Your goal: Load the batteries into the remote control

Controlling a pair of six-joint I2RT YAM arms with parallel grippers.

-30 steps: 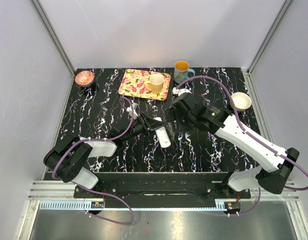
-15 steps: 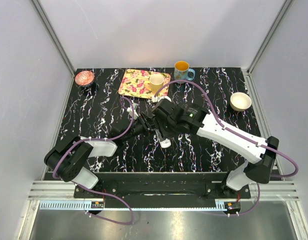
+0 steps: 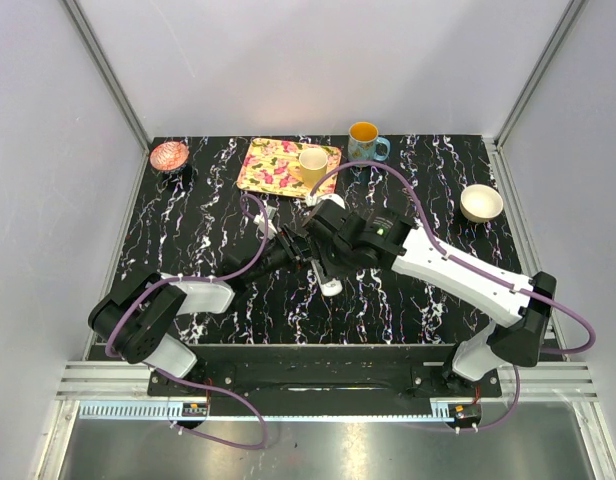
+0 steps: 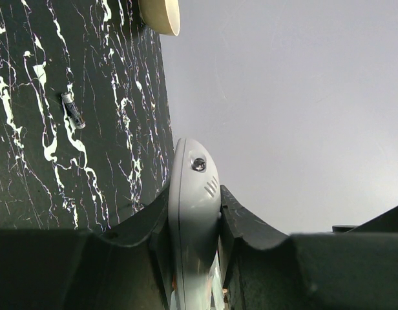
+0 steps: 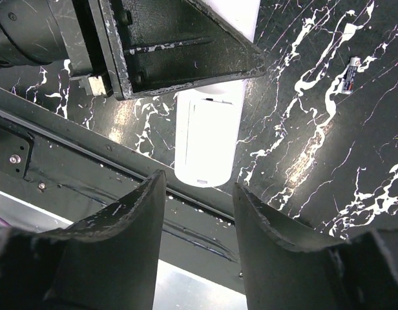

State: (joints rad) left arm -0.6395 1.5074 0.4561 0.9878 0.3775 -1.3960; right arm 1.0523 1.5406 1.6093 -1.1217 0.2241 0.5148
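Observation:
My left gripper (image 4: 194,210) is shut on the remote control (image 4: 194,194), a slim white bar held flat just above the black marble table (image 3: 408,300). From above, the remote control (image 3: 330,282) pokes out toward the near edge past the left gripper (image 3: 298,250). My right gripper (image 5: 198,184) hovers open above the remote control's (image 5: 207,132) free end, nothing between its fingers (image 5: 137,213). It sits right beside the left gripper (image 5: 179,51). One dark battery (image 5: 351,75) lies loose on the table, and the left wrist view shows the battery (image 4: 73,110) too.
A flowered tray (image 3: 273,165) with a pale cup (image 3: 312,163) stands at the back. An orange-filled blue mug (image 3: 365,142), a cream bowl (image 3: 482,202) and a pink dish (image 3: 169,155) ring the table. The small white piece (image 3: 267,216) behind the left gripper is part of its mount.
The right arm has swung left from beside the remote control to directly over it, and its jaws have narrowed. The left arm has kept still, holding the remote control.

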